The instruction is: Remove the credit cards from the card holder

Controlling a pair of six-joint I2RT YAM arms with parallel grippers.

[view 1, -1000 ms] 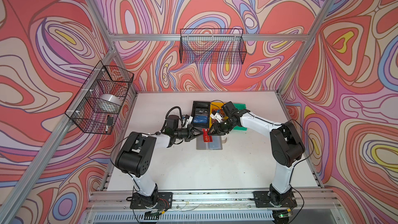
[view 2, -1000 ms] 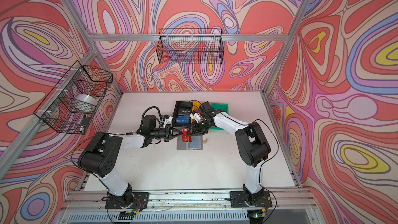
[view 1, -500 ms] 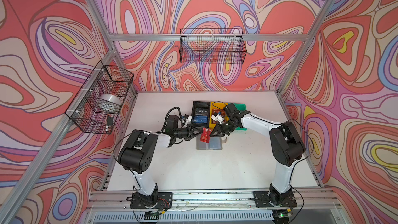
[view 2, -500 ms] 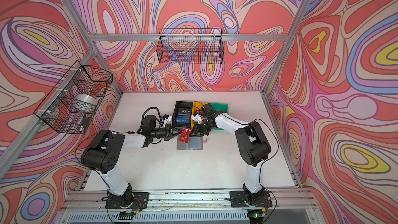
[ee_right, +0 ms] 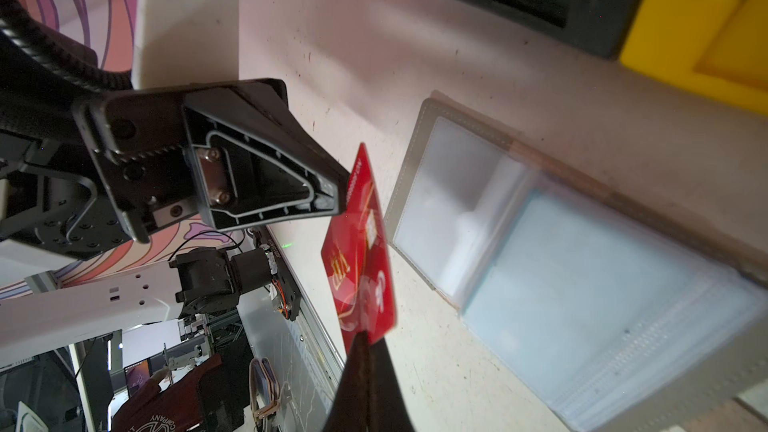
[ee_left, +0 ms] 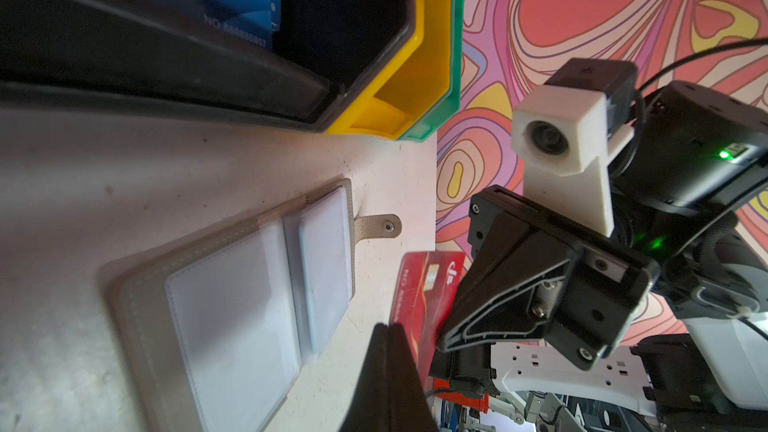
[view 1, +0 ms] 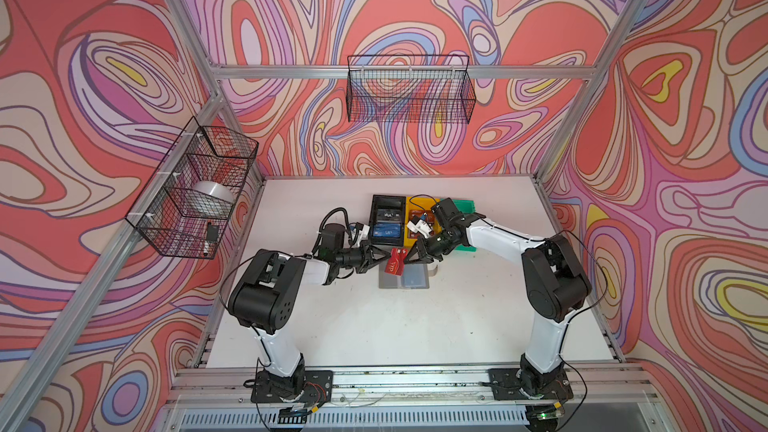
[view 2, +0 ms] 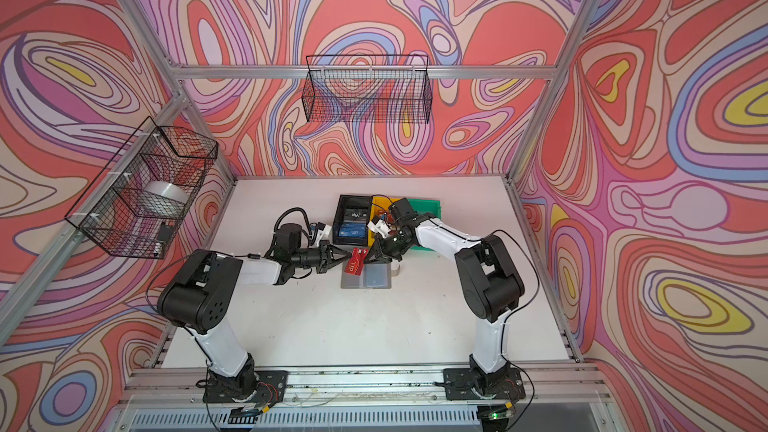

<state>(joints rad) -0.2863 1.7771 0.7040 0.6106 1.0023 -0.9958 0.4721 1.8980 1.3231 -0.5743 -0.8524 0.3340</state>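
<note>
1. Left wrist view: the red card [ee_left: 428, 284] is out of the card holder [ee_left: 232, 305] and lifted clear near it. The left hand [ee_left: 390, 338] is pressed together on one edge, and the right hand [ee_left: 442, 336] pinches the opposite edge.
2. Blue cards [view 1: 387, 232] already lie in the black bin [view 1: 388, 198]; the red card is not yet set down.
3. The card holder lies open on the surface [view 1: 374, 326]. It has a grey stitched cover, a snap strap and cloudy soft sleeves. A pale blue tint in the thicker stack may be another card; I cannot tell.
4. The red card looks thin, stiff and glossy.

Both arms stretched low and inward, elbows bent, left tool [view 1: 386, 259] and right tool [view 1: 407, 259] facing tip to tip, each clamped on the same red card [view 1: 397, 264]
</note>
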